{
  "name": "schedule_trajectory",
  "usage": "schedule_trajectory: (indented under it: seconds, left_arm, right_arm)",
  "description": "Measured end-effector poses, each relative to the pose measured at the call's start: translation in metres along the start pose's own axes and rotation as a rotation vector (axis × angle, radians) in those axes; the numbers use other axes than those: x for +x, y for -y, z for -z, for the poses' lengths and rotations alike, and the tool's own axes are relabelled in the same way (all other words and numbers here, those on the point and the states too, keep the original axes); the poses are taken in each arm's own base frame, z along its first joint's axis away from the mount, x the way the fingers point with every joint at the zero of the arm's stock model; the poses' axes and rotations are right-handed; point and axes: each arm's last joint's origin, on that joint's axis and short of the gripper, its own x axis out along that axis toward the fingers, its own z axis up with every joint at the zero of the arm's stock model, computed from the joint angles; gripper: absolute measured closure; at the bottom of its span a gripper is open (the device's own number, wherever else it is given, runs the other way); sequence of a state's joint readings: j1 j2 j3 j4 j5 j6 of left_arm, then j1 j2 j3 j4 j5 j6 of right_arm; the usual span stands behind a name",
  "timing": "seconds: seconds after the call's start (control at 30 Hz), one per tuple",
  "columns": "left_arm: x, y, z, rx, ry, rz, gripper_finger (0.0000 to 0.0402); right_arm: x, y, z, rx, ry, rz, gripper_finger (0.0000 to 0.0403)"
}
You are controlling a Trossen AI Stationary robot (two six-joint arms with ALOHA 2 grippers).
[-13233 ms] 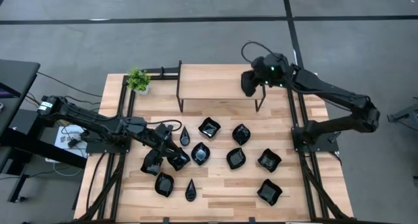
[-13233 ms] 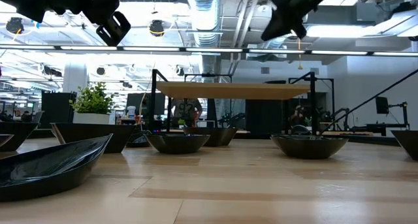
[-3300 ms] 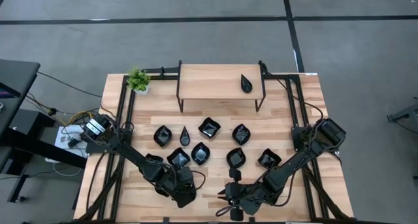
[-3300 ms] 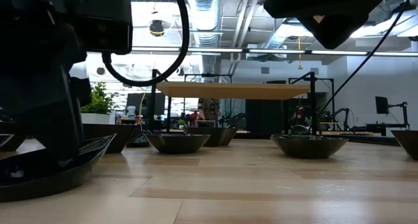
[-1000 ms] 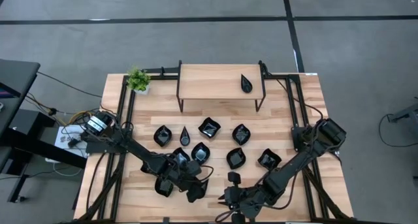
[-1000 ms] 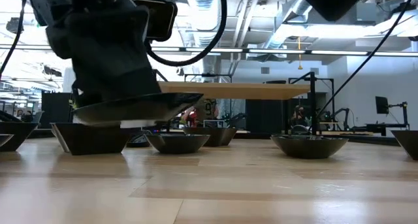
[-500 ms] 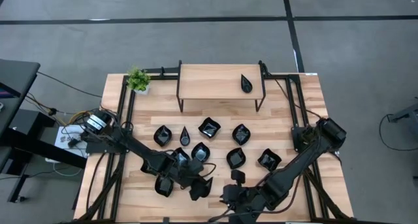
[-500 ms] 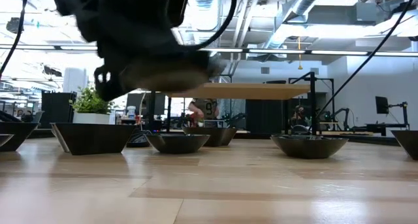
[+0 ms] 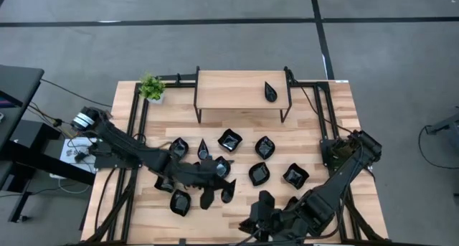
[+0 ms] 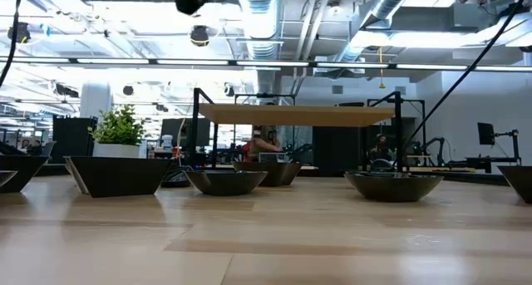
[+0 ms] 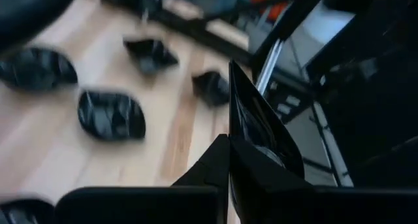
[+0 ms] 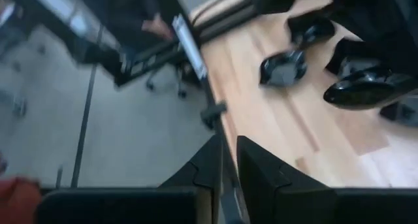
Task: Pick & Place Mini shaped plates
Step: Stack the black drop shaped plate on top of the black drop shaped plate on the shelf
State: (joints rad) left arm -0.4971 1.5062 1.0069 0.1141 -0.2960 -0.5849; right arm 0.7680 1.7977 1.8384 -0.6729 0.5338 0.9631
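Well forward of the raised light-wood shelf (image 9: 240, 88), over the middle of the slatted wooden table (image 9: 315, 128), the left gripper (image 9: 216, 183) is clamped tight on a small glossy black teardrop-shaped plate (image 11: 258, 123). You see the plate pinched by its rim and held on edge, lifted clear of the boards, its long axis running straight out past the fingertips. From this gripper the shelf lies to the rear and slightly toward the right arm's side, with a cluster of squarish black wavy-rimmed dishes (image 9: 229, 140) between the two. One black teardrop dish (image 9: 270, 92) already rests on the shelf near its right-hand end, so judge your set-down spot beside it, not on it. The right gripper (image 9: 262, 219) waits farthest from the shelf, at the table's front edge; the left is the nearer arm. A small green potted plant (image 9: 151, 87) stands just beside the shelf's left end. Behind the shelf an open workshop with ceiling ducts extends.
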Motion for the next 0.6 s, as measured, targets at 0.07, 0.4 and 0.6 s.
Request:
schedule_trajectory:
  seconds: [0.07,0.4,0.6]
  left_arm:
    - [-0.010,0.001,-0.009,0.029,0.031,0.008,0.0394]
    - [-0.022,0.001,-0.019,0.166,0.093,-0.058,0.0391]
    - [-0.019,-0.014,-0.027,0.183,0.127,-0.156,0.0391]
  right_arm:
    - [-0.002,-0.001,-0.002,0.028,0.049,0.024,0.0369]
    - [-0.001,0.007,-0.015,0.106,0.250,0.159,0.0400]
    - [-0.016,0.029,-0.025,0.191,0.216,0.269,0.0401]
